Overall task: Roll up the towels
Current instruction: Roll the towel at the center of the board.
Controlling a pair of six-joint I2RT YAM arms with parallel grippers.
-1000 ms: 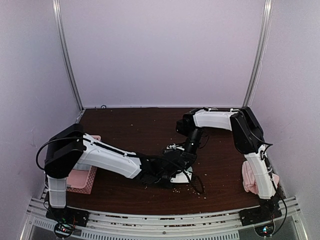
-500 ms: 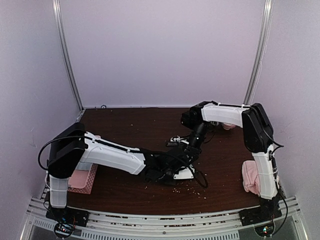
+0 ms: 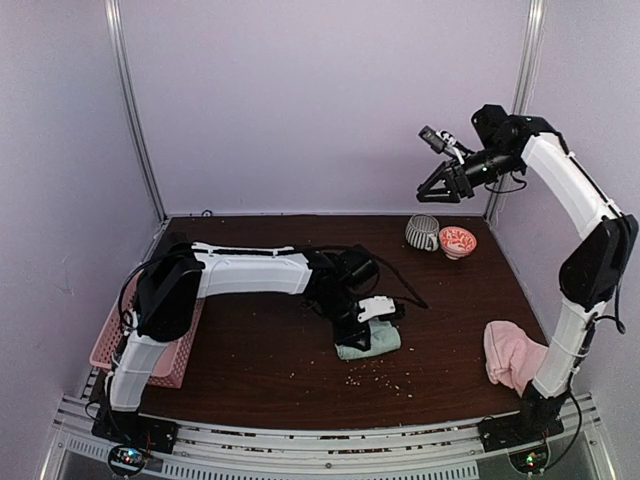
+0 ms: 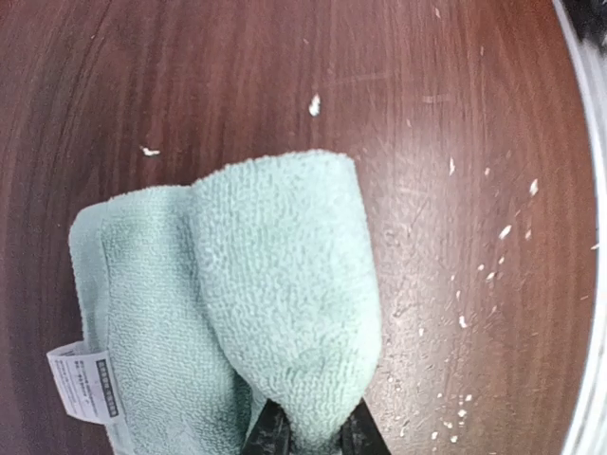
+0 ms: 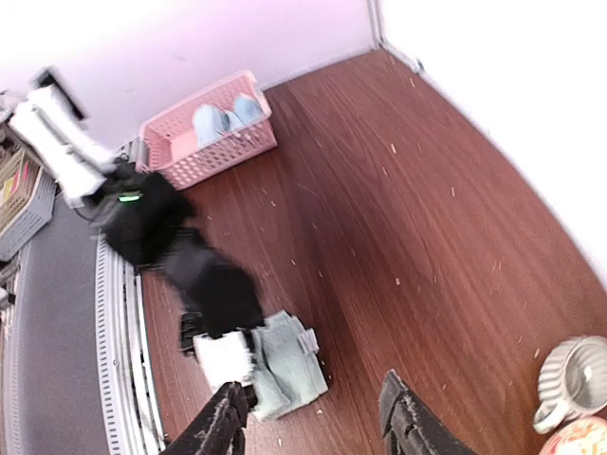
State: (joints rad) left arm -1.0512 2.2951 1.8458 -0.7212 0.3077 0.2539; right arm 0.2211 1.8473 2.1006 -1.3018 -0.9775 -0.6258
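Sitting under everything is the brown table (image 3: 250, 365). The left arm (image 3: 250, 272) reaches low to its middle. The right arm (image 3: 575, 190) is lifted high by the back wall. A pink basket (image 5: 218, 159) at the left edge holds pale blue cloths (image 5: 223, 118). The mint green towel (image 4: 266, 313) lies folded in the middle, and the left gripper (image 4: 311, 431) is pinched tight on 1 fold. The pink towel (image 3: 510, 352) lies bunched at the right edge. The right gripper (image 3: 435, 193) has its 2 fingers wide apart. A striped mug (image 3: 422, 232) and a red bowl (image 3: 458, 241) stand side by side at the back right. Tiny crumbs (image 4: 314, 104) dot the wood.
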